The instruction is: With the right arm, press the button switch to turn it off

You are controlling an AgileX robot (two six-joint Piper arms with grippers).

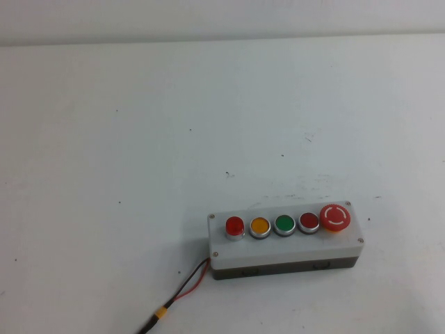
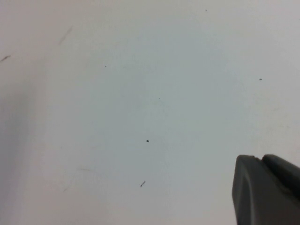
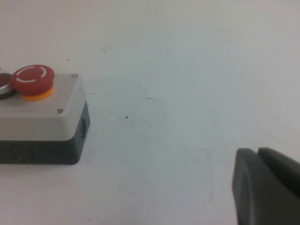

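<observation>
The button switch (image 1: 235,226) is a small bright-red round button with a silver ring. It sits at the left end of a row of five on a white-grey box (image 1: 285,247) near the table's front. It is out of the right wrist view. Neither arm shows in the high view. My right gripper (image 3: 257,151) is shut and empty, low over the bare table, off the box's end (image 3: 44,112) that carries the big red mushroom button (image 3: 33,78). My left gripper (image 2: 259,158) is shut and empty over bare table.
After the button switch the row holds a yellow button (image 1: 259,226), a green one (image 1: 284,224), a darker red flat one (image 1: 309,222) and the mushroom button (image 1: 335,217). Red and black wires (image 1: 186,289) run from the box's left end to the front edge.
</observation>
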